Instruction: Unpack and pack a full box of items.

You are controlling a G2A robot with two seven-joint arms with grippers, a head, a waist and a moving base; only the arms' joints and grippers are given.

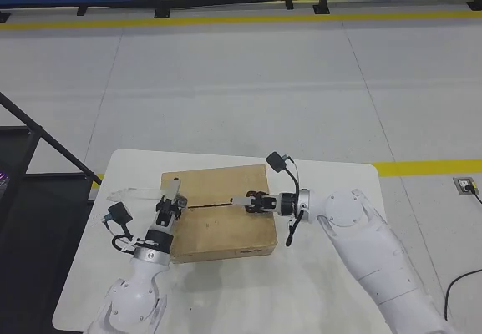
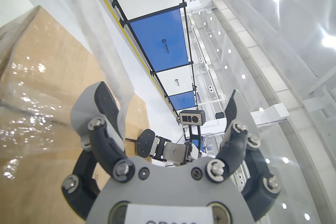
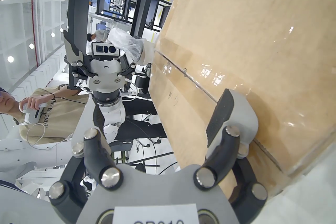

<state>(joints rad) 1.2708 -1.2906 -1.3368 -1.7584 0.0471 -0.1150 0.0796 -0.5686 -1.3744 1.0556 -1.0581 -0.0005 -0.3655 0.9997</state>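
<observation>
Viewed from above, your left hand (image 1: 172,208) sits at the 9 o'clock edge of the cardboard box (image 1: 215,234), level with the end of the top seam (image 1: 214,202). Its fingers are spread apart and clamp nothing. A clear strip (image 2: 115,78), probably tape or film, lies against one finger and trails off toward 9 o'clock.

The box stands in the middle of the white worktop (image 1: 249,292). Its flaps are shut and meet along the seam, and the cardboard beside the seam has a glossy sheen.

Your right hand (image 1: 242,201) is over the seam, just past the box's middle toward 3 o'clock, and it points toward 9 o'clock. Its fingers are also spread and hold nothing. One finger pad (image 3: 220,114) is close over the cardboard beside the seam, but whether it touches cannot be told.

The relation that matters is the seam's long axis, which runs from 9 to 3 o'clock with both hands by it, the right pointing along it and the left across it. The left hand is nearer the end where the strip hangs loose, so opening the box likely means working along that line rather than across it.
</observation>
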